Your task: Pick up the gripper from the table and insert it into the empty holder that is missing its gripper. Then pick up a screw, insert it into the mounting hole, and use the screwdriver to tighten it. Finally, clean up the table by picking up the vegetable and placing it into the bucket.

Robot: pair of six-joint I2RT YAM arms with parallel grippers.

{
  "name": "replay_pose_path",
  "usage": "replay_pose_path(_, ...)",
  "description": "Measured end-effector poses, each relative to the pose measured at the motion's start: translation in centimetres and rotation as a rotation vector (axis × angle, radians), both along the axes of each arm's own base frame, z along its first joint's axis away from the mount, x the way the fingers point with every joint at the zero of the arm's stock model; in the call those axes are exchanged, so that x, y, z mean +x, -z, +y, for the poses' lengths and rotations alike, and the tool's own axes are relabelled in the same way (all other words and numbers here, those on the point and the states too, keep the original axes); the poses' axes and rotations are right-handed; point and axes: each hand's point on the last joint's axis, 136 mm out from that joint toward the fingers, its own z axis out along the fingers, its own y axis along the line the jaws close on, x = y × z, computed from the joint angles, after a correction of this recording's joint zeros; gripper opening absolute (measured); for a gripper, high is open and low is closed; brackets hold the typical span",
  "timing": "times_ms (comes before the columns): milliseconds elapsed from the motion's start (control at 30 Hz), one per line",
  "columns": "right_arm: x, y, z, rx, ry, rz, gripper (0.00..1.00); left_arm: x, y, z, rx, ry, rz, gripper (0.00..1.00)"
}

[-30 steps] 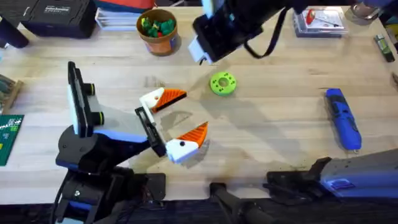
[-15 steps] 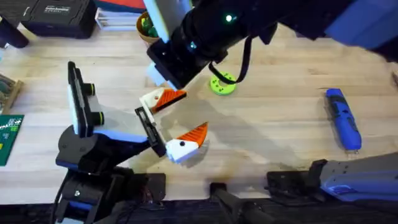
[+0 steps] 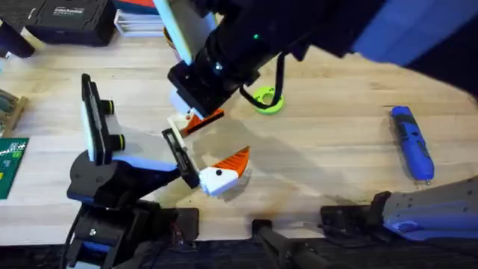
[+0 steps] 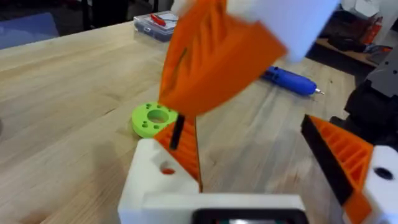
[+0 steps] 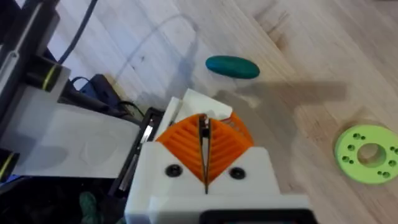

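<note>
Right gripper point(image 5: 205, 163), pads closed on a small black screw, has swung from the worktop's far edge onto the holder point(image 3: 179, 123); seating apparently beginning.

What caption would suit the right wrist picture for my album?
Right gripper, orange pads closed on a small black screw, hovers over the table near a teal vegetable and a lime-green disc.

Bright, even light from above on the pale wooden surface point(image 3: 336, 149), soft shadows spreading under the arms. The right arm's dark body point(image 3: 246, 45) looms blurred beneath the overhead camera. In the left wrist view, the big orange ribbed wedge point(image 4: 211, 59) is out of focus.
</note>
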Motion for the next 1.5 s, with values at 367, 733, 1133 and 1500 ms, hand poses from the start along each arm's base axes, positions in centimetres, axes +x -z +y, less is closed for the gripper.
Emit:
replay_pose_path(367, -0.1, 1.2, 0.5, -0.024, -0.008, 0.020, 0.007, 0.0, 0.0, 0.0, 0.000, 0.000, 0.000, 0.985)
replay_pose_path(733, -0.3, 2.3, 0.9, -0.047, -0.016, 0.033, 0.007, 0.0, 0.0, 0.0, -0.003, -0.002, 0.006, 0.985)
replay_pose_path(1133, -0.1, 2.2, 1.2, -0.037, -0.017, 0.027, 0.007, 0.0, 0.0, 0.0, -0.003, -0.001, 0.007, 0.986)
replay_pose_path(1500, 0.1, 2.3, 1.4, -0.032, -0.017, 0.024, 0.007, 0.0, 0.0, 0.0, -0.004, 0.000, 0.008, 0.986)
